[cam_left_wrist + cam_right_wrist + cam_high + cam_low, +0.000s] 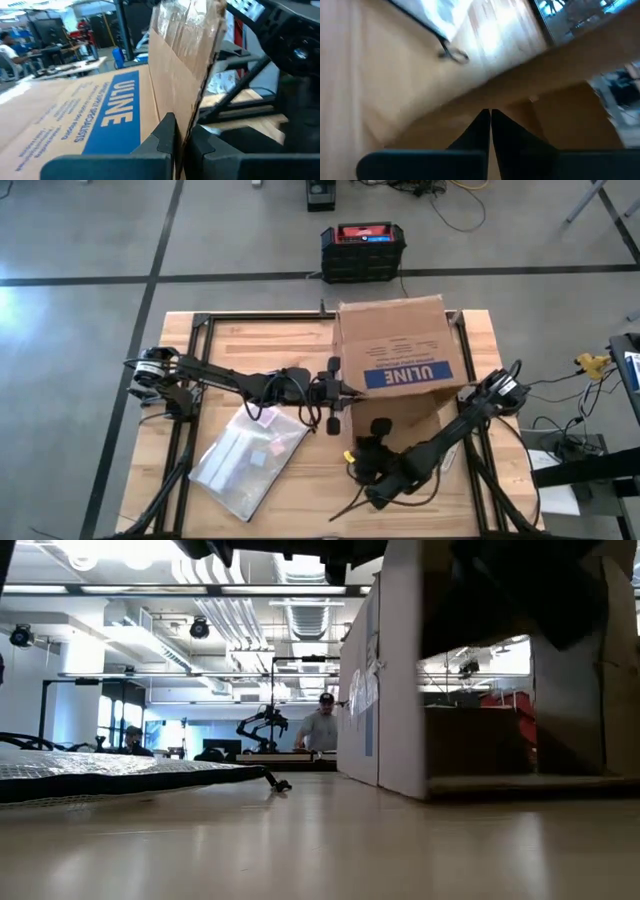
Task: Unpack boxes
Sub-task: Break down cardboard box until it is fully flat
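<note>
The cardboard box [400, 345] stands on the wooden worktop [240, 345] toward its far side, between the centre and the 1 o'clock sector in the overhead view. Its upper face carries blue print and a blue "ULINE" label [405, 376]. Beneath and nearer than the labelled panel, brown cardboard surfaces of the box extend toward 6 o'clock.

The left arm reaches across from the 9 o'clock side. The left claw [338, 391] meets the box at its left edge, level with the label. In the left wrist view the two dark fingers [165, 135] are pressed together on the edge of a cardboard flap [187, 55] with clear tape on its face; the labelled panel [75, 115] lies to one side of that flap.

The right arm comes in from the 3 o'clock side and bends down toward 6 o'clock. The right claw [378, 430] sits at the cardboard just below the labelled panel. In the right wrist view its fingers [480, 132] are closed tip to tip, with nothing seen between them; brown cardboard and a patch of worktop fill that view.

A clear plastic bag [250, 455] lies flat on the worktop at about 7 o'clock, well apart from the box. A black-and-red case [362, 250] sits on the floor beyond the worktop's far edge at 12 o'clock.

In the low view the box [400, 680] rises on the right, one side open. A person [322, 727] stands in the room behind.
</note>
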`<action>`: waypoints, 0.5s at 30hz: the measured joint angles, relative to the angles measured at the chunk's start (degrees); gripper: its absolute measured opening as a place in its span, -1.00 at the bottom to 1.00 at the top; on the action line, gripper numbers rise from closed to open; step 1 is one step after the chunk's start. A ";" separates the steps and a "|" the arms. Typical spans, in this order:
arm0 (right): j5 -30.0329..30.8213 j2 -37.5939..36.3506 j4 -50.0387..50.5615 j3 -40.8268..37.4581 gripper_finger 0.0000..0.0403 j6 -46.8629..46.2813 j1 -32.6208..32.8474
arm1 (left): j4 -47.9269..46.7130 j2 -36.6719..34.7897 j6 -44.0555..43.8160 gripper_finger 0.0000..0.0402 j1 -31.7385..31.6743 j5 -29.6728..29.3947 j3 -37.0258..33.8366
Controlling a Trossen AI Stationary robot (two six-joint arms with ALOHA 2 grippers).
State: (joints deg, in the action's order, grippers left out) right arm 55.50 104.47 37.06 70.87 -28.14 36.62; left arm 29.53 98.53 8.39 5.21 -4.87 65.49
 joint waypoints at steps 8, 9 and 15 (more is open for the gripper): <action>-3.13 -1.51 38.80 -0.08 -1.00 -27.87 0.19 | -2.66 -0.42 -0.36 -1.00 0.64 0.93 0.09; -5.43 -1.51 43.65 -0.39 -1.00 -32.02 0.55 | -3.25 -0.62 -0.36 -1.00 0.64 0.93 0.09; -18.69 -2.35 51.42 -3.15 -1.00 -39.88 6.10 | -7.80 -2.36 -0.38 -1.00 0.68 1.10 0.12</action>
State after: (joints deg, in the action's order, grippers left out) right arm 36.81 102.12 88.48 67.72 -68.02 42.72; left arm 21.73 96.17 8.01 5.89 -3.77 65.60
